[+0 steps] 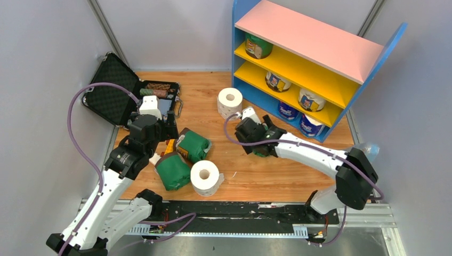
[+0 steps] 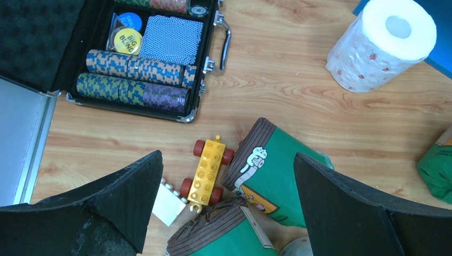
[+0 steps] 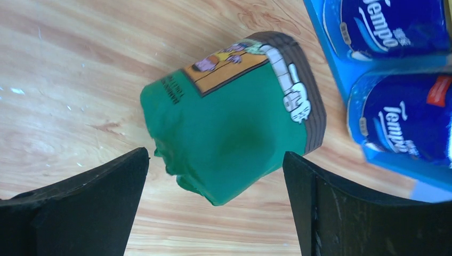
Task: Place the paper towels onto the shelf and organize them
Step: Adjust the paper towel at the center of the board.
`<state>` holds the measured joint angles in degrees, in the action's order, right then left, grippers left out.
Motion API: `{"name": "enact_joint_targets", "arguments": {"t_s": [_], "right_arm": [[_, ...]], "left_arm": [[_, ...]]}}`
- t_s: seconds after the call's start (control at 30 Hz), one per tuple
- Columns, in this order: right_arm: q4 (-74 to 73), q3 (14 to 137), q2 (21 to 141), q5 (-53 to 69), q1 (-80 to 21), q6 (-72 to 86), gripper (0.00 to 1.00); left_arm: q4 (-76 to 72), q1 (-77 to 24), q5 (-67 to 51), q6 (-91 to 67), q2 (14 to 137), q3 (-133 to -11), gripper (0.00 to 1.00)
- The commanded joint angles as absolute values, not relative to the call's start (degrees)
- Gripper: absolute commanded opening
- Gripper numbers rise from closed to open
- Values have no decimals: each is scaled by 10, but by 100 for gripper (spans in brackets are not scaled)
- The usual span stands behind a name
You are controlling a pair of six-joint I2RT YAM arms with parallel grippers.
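Paper towel roll (image 3: pixel 234 133), green one, lies on the surface (image 3: pixel 64 64) below the wide-open right end effector (image 3: pixel 214 157), shelf (image 1: pixel 314 40) just beyond it. Left end effector (image 2: pixel 228 157) spread wide too, above two more green rolls (image 2: pixel 272 181).

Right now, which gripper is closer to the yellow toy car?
Left. The left gripper hangs open right above the toy car, which lies between its fingers in the wrist view. The right gripper is far off by the shelf, open over a green roll.
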<state>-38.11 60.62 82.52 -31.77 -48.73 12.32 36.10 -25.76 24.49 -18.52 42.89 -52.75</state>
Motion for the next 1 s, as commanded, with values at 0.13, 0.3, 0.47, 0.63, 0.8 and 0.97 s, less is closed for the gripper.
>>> {"name": "enact_joint_targets", "arguments": {"t_s": [0.13,0.3,0.47,0.63,0.8,0.97], "right_arm": [[-390,643,925,-537,-563,22,100],[-391,652,978,-560,-563,23,100],[-393,646,1011,-601,-563,29,99],[-392,645,1023,-596,-562,41,86],[-392,654,1007,-572,-561,39,67],[-390,674,957,-499,-557,37,44]], "left_arm": [[343,-255,248,-178,428,-526,100],[345,-255,250,-178,426,-526,100],[345,-255,251,-178,424,-526,100],[344,-255,250,-178,425,-526,100],[344,-254,250,-177,425,-526,100],[344,-255,250,-178,425,-525,100]]}}
